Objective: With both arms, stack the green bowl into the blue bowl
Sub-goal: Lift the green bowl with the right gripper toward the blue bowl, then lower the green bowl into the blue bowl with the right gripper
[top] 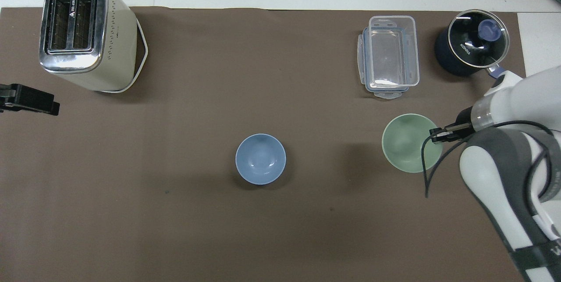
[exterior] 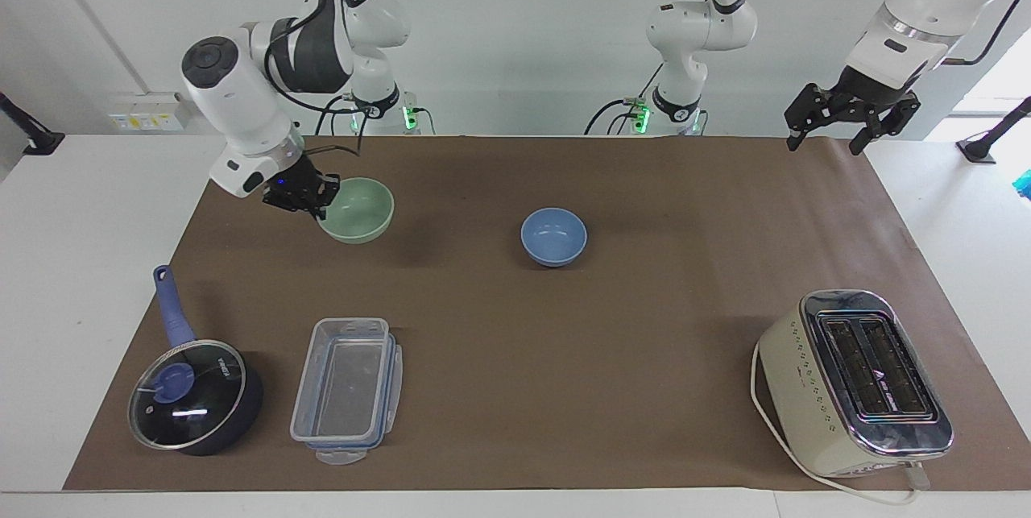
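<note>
The green bowl (exterior: 357, 209) hangs clear of the bench, its rim pinched in the right end effector (exterior: 316, 205), toward the right arm's end. The blue bowl (exterior: 553, 236) sits empty mid-bench, well apart, so carrying and stacking remain. The left end effector (exterior: 847, 115) waits with fingers spread, holding nothing.
</note>
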Controlling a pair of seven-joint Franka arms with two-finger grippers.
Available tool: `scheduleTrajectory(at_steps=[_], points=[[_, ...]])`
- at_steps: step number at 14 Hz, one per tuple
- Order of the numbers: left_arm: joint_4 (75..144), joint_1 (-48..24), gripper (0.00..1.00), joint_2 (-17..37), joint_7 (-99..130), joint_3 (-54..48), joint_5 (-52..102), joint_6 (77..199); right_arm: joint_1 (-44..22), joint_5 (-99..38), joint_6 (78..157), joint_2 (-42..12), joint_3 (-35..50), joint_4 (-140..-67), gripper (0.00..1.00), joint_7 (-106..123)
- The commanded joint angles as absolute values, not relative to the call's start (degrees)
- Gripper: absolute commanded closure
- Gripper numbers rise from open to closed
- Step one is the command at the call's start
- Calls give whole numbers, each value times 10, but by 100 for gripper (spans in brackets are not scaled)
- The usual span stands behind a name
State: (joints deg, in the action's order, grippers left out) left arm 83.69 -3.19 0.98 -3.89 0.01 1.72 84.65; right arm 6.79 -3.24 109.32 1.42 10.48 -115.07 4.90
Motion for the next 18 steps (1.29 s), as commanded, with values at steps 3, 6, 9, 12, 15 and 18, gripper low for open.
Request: scheduleTrajectory(at_steps=[3, 6, 9, 12, 15, 18], points=[[847, -25, 0, -1, -41, -5, 8, 841, 73, -74, 1088, 18, 239, -1138, 100, -131], [847, -24, 0, -1, -41, -5, 8, 841, 8, -94, 1118, 5, 255, -1140, 100, -205], [847, -24, 0, -1, -41, -5, 8, 841, -43, -109, 1149, -8, 255, -1150, 100, -236], [847, -24, 0, -1, -41, -5, 8, 841, -77, -109, 1221, -42, 255, -1169, 100, -242], [847, -24, 0, -1, -41, -5, 8, 841, -79, -109, 1278, -72, 255, -1165, 100, -243], [847, -24, 0, -1, -41, -5, 8, 841, -96, -106, 1310, -101, 254, -1163, 100, -250]])
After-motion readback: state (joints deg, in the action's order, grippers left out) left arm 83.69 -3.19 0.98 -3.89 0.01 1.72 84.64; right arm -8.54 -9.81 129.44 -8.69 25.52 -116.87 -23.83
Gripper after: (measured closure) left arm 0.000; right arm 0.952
